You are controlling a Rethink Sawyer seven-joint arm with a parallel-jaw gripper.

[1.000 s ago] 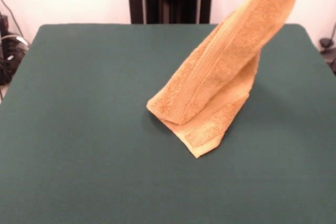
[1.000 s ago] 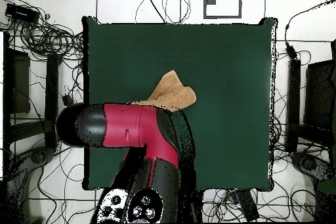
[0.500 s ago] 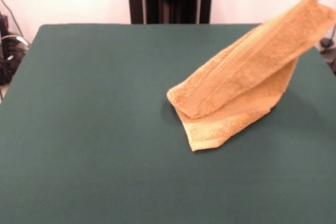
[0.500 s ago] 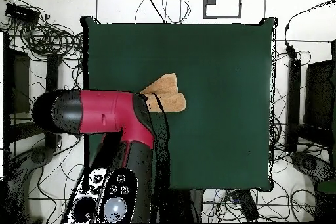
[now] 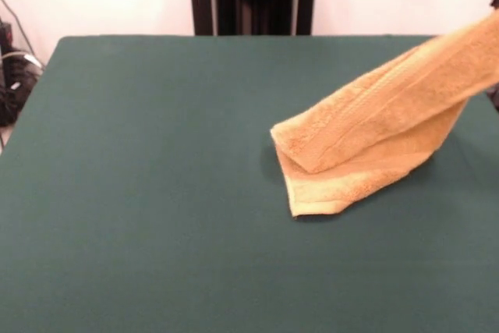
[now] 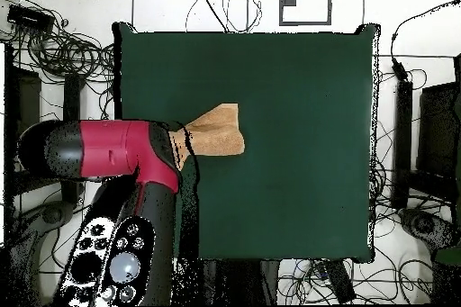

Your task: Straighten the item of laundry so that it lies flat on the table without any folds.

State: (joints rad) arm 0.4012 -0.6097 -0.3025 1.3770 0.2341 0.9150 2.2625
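On the right half of the table [image 5: 140, 193], seen from the front, the towel [image 5: 374, 138] stretches up in a long slant: its low end rests on the green top, folded under itself, with a paler border band showing along the bottom edge. From there the cloth climbs toward the upper right and runs out of the picture at the right edge, doubled lengthwise so that one layer lies over the other. A shadow sits beneath the raised part.

From above, the red and black arm [image 6: 108, 150] reaches across the table's left edge, and its bulk hides the gripper, but the fingers are pinching the cloth. The towel [image 6: 216, 130] pokes out from under the arm's black end as a small tan wedge, just left of the middle and about midway along the table [image 6: 297, 141]. Most of the green top lies bare to the right of it.
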